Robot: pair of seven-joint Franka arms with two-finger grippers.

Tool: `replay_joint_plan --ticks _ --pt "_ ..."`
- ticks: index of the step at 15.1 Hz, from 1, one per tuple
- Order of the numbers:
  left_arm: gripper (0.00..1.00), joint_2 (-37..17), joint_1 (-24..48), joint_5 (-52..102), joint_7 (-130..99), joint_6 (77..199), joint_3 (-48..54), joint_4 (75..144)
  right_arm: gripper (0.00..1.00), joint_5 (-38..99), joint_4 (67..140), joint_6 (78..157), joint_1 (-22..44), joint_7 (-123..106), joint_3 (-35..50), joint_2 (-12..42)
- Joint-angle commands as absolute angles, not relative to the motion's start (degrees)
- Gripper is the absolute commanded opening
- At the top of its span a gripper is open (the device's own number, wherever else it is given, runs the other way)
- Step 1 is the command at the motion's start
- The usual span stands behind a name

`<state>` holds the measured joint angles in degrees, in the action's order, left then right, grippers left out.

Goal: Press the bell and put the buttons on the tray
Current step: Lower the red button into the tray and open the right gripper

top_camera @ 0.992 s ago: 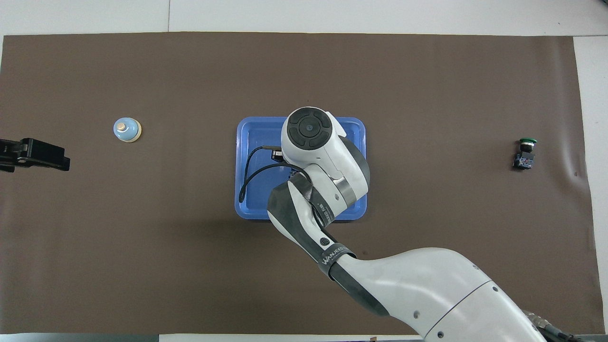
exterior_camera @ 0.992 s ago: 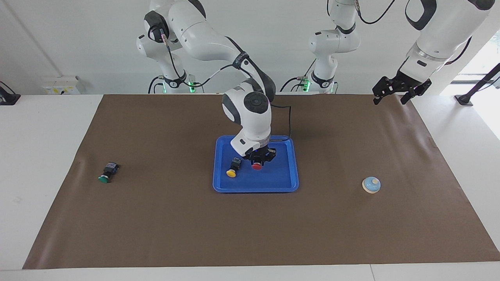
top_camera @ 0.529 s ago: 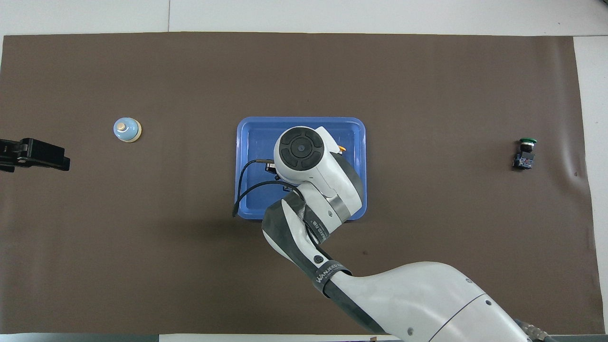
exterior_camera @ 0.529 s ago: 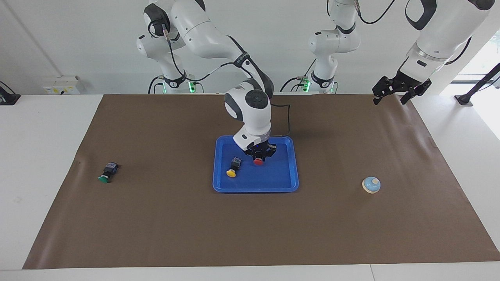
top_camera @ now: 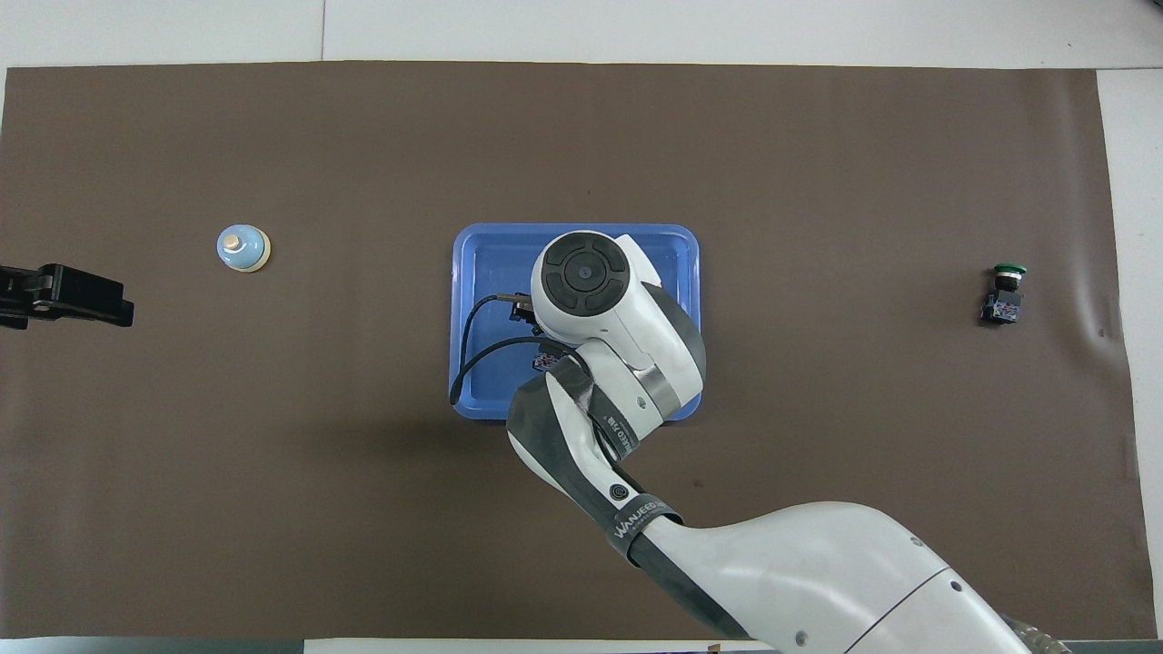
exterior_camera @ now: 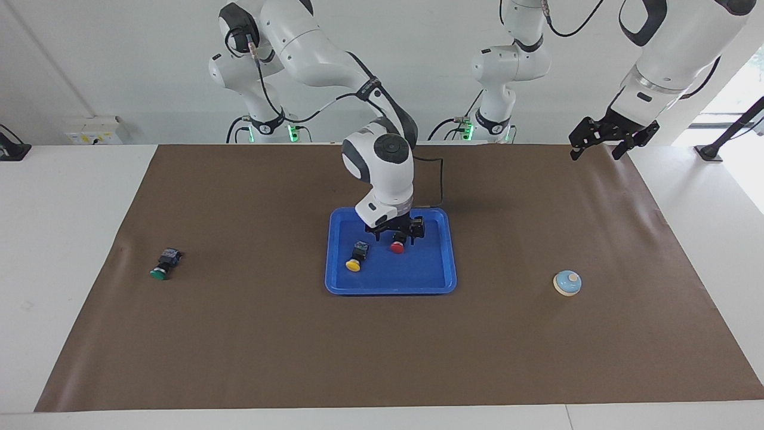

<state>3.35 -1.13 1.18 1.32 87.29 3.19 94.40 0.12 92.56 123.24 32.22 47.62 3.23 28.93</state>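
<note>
Right hand released over the tray; the green button lies toward the right arm's end of the desk.

The right hand (exterior_camera: 399, 237) hangs just above the red button (exterior_camera: 397, 247), fingers spread and holding nothing; the red button rests in the blue tray (exterior_camera: 439, 280) beside the yellow button (exterior_camera: 356, 260). The green button (exterior_camera: 163, 264), the only one outside the tray, lies on its side on the brown mat (exterior_camera: 239, 334), cap pointing away from the robots, long axis running from near to far. The right arm is judged the better placed to fetch it. Each button is a boxy black body with a smooth round cap. The tray is glossy plastic with a raised rim. The domed bell (exterior_camera: 567, 283) sits toward the left arm's end, where the left hand (exterior_camera: 601, 141) waits raised, fingers open.
</note>
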Motion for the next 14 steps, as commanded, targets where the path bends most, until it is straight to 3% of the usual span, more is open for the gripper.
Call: replay_joint_plan --ticks 1,6,14 --pt "1.0 4.3 -1.2 1.8 0.8 86.9 3.1 95.1 1.0 1.1 90.3 117.3 27.4 47.7 3.2 24.9" --pt "1.0 4.3 -1.2 1.8 0.8 86.9 3.1 95.1 1.0 0.1 90.4 110.3 15.3 39.3 2.9 18.0" --pt "1.0 4.3 -1.2 1.8 0.8 86.9 3.1 95.1 1.0 -3.9 93.5 109.5 -3.5 14.1 2.8 16.0"
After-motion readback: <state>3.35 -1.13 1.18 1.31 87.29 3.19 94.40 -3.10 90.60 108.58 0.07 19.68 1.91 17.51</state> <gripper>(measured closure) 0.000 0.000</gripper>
